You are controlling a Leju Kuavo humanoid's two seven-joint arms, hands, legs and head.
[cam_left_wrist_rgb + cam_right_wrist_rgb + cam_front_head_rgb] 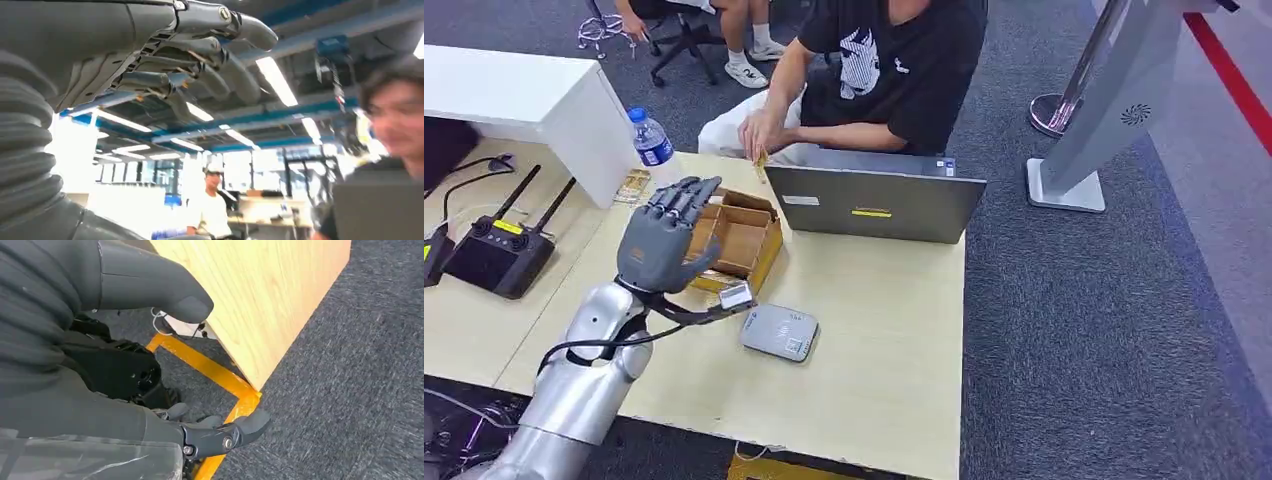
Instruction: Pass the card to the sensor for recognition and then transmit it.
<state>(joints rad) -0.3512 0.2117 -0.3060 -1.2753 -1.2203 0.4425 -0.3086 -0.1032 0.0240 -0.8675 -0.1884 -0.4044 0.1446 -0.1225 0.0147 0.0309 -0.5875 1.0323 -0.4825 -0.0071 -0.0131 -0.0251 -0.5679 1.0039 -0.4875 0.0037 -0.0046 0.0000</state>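
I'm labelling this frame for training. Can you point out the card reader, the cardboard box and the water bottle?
Flat grey card reader (779,332), head view, middle of its top face.
Brown cardboard box (769,252), head view, right wall.
Clear plastic water bottle (653,146), head view, blue label.

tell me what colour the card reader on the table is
Light grey, seen best in the head view: the card reader lies flat beside the cardboard box.

Open office: desk (874,330), laptop (874,205), carpet (1104,330)

no legible text — labels blurred
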